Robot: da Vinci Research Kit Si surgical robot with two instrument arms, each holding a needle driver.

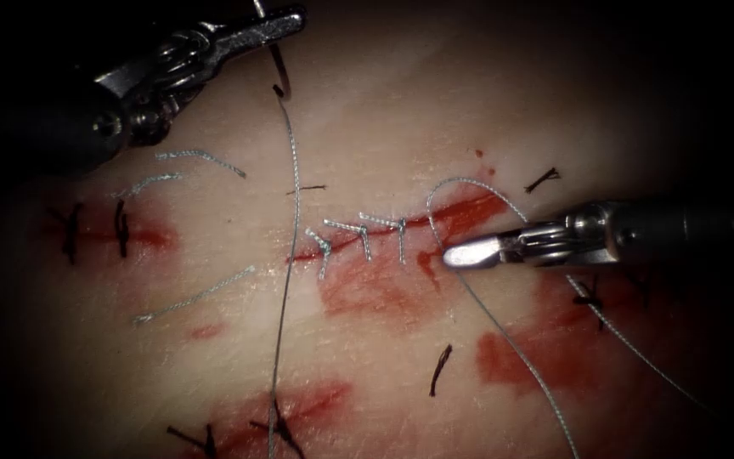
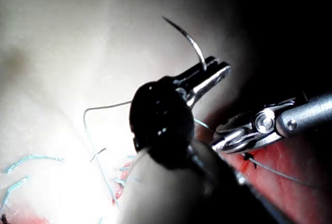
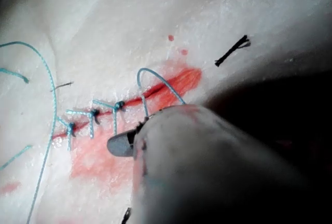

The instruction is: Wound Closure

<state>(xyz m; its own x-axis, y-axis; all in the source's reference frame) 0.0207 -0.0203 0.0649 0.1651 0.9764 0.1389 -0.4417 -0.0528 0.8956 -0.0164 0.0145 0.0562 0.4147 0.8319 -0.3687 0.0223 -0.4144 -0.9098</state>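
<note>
Needle held clear of the tissue, three stitches across the cut

The left tool [image 1: 286, 21] grips the curved needle [image 2: 188, 40] near its thread end, clear of the tissue [image 1: 384, 110]; the thread [image 1: 289, 212] hangs from it over the cut [image 1: 435, 223]. The right tool [image 1: 473, 252] lies at the cut's right part, its fingers seemingly closed, perhaps on the thread looping there. Three stitches [image 1: 365, 234] cross the cut; red fluid [image 1: 367, 293] stains the surface. No writing is legible.
</note>
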